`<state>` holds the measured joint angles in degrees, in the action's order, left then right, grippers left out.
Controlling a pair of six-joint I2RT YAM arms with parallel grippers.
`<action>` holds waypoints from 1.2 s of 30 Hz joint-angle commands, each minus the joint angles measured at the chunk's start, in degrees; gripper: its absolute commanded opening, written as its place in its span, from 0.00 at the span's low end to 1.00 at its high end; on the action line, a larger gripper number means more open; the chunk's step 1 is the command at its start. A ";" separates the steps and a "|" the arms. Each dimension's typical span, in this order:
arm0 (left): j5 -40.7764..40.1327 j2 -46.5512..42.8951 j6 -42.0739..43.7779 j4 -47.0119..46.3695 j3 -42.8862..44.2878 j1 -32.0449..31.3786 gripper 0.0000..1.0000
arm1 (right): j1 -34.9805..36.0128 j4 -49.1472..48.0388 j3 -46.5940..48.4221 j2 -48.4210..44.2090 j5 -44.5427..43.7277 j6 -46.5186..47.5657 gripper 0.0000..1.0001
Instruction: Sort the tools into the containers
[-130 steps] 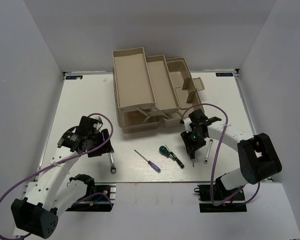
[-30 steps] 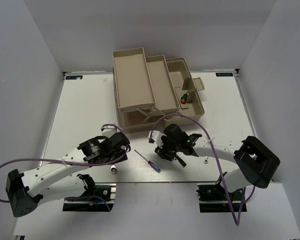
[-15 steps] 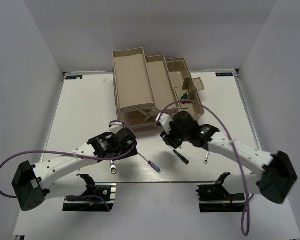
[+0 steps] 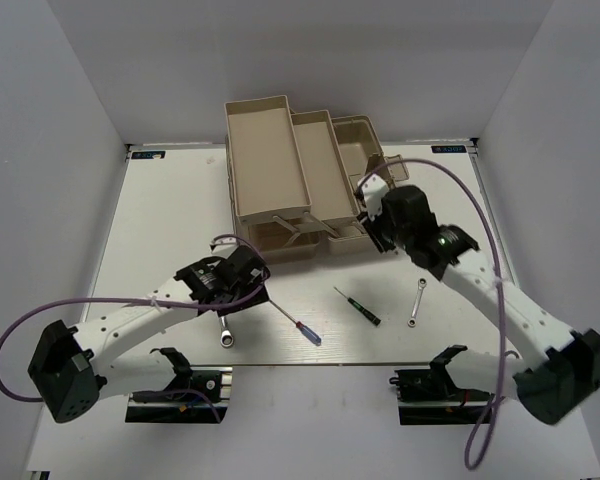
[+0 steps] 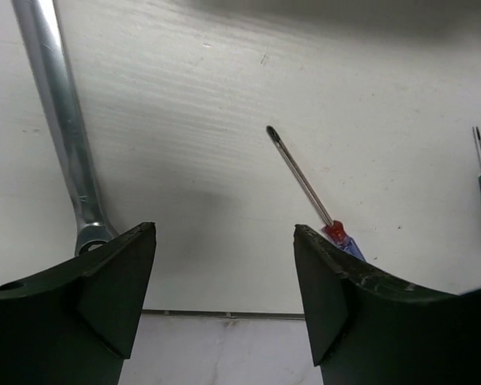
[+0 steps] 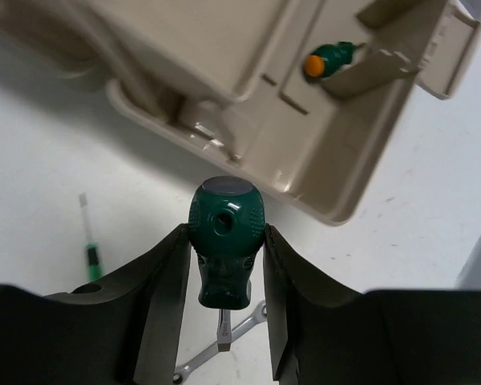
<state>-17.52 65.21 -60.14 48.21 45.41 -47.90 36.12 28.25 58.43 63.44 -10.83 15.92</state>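
Left arm (image 4: 130,318), right arm (image 4: 500,305): white links, black joint housings, black bases. Purple cable (image 4: 90,301) loops off each. Green LED (image 4: 442,240) on right wrist. Fingers (image 5: 104,313) matte black, wedge-shaped.

I see 1 green screwdriver (image 6: 330,58) in toolbox (image 4: 265,160), stubby green screwdriver (image 6: 224,212) in right gripper (image 6: 224,237); long wrench (image 4: 223,330), red-blue screwdriver (image 4: 298,322), thin screwdriver (image 4: 360,306), short wrench (image 4: 418,303) on table (image 4: 160,220).

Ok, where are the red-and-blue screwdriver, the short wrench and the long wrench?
red-and-blue screwdriver (image 5: 311,195), left wrist view, on the metal shaft
short wrench (image 4: 417,302), top external view, mid-handle
long wrench (image 5: 62,120), left wrist view, on the handle
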 commanded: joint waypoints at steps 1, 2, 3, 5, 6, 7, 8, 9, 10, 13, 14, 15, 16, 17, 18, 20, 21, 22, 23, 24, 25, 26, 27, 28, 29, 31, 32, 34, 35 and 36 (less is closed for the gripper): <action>-2.77 -4.47 1.51 3.54 -0.06 2.10 0.80 | -4.38 -5.31 7.82 8.84 -3.06 0.52 0.00; -3.57 -5.00 1.52 4.43 -0.58 2.11 0.80 | -6.04 -5.31 12.01 10.55 -2.97 0.16 0.00; -3.58 -5.53 1.52 5.31 -0.58 2.80 0.80 | -8.15 -5.14 13.45 13.61 -2.36 -0.45 0.00; -4.28 -6.32 1.52 6.63 -1.20 3.51 0.80 | -10.44 -4.70 16.26 18.20 0.54 -0.98 0.00; -4.80 -6.85 1.52 6.64 -1.81 4.30 0.80 | -11.93 -3.39 20.45 21.34 2.72 -1.68 0.00; -4.81 -6.85 1.52 6.64 -2.60 4.31 0.80 | -12.21 -2.86 21.97 24.59 3.70 -1.86 0.00; -4.81 -6.85 1.52 6.64 -3.13 5.00 0.80 | -13.26 -2.33 24.94 27.58 4.32 -2.30 0.00; -4.81 -6.85 1.52 6.64 -4.26 5.79 0.80 | -14.57 -0.23 27.93 28.92 7.37 -2.65 0.03; -4.81 -6.85 2.13 6.64 -4.97 5.80 0.80 | -14.93 0.74 31.01 30.50 8.10 -2.83 0.14; -4.19 -5.45 3.71 4.62 -7.61 7.38 0.82 | -16.95 6.37 38.13 36.31 13.46 -5.97 0.63; -4.80 -4.92 4.41 4.01 -7.61 8.17 0.82 | -18.09 7.34 38.85 37.27 16.69 -6.43 0.67; -4.81 -4.31 4.42 4.00 -7.61 9.04 0.82 | -18.45 7.43 38.69 37.02 17.68 -6.69 0.67; -4.81 -3.69 5.03 3.31 -7.61 9.05 0.82 | -18.45 7.00 37.90 35.89 18.38 -6.96 0.67; -4.81 -2.99 5.55 2.60 -7.61 9.75 0.82 | -18.89 6.12 37.11 34.57 20.30 -7.04 0.69; -4.81 -2.98 6.52 1.46 -7.61 10.45 0.82 | -19.15 5.94 35.36 33.86 21.11 -7.13 0.69; -4.81 -2.37 8.71 0.23 -8.14 11.24 0.82 | -19.77 4.71 32.10 31.67 22.95 -7.31 0.69; -5.33 -1.76 9.51 -1.17 -8.14 12.12 0.82 | -20.03 4.45 29.83 29.40 24.26 -7.40 0.69; -5.33 -1.06 10.30 -1.97 -8.14 12.65 0.82 | -20.38 4.01 27.46 28.76 24.71 -7.75 0.69; -5.33 -1.05 12.22 -2.93 -8.75 13.18 0.81 | -20.65 3.92 24.91 28.15 25.33 -7.92 0.69; -5.33 -0.18 13.20 -4.07 -9.28 14.23 0.81 | -21.17 3.66 23.75 25.97 26.20 -8.01 0.69; -4.72 1.31 13.99 -5.74 -9.28 14.76 0.79 | -21.26 3.39 22.70 25.42 26.47 -8.10 0.69; -4.20 2.37 15.30 -6.28 -9.28 15.37 0.77 | -21.61 3.22 19.90 24.72 26.47 -8.10 0.69; -4.19 3.42 16.01 -7.85 -9.28 16.42 0.76 | -22.31 3.21 19.27 23.32 27.08 -8.36 0.69; -3.58 4.48 16.63 -8.65 -9.28 16.96 0.75 | -22.49 3.48 18.74 22.87 27.18 -8.36 0.69; -2.79 6.66 17.16 -9.52 -9.28 17.48 0.73 | -22.58 3.57 16.99 22.26 27.44 -8.45 0.69; -2.26 8.78 18.48 -11.80 -9.28 18.89 0.70 | -23.46 3.83 15.75 21.38 27.62 -8.63 0.69; -1.65 9.84 19.35 -12.43 -8.76 19.42 0.70 | -23.90 3.83 15.57 21.37 27.79 -8.71 0.69; -0.86 12.21 20.15 -13.05 -8.76 20.12 0.66 | -24.60 4.18 15.13 20.85 28.06 -9.06 0.69; -0.85 12.83 20.15 -13.83 -8.76 20.91 0.64 | -25.04 4.09 15.04 20.85 28.14 -9.15 0.69; -0.15 12.84 20.67 -13.84 -8.76 20.92 0.62 | -25.31 4.18 14.96 20.59 28.23 -9.16 0.69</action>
<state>-19.16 76.47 -42.22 36.62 37.28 -28.14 11.81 33.08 73.63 86.35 15.70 7.66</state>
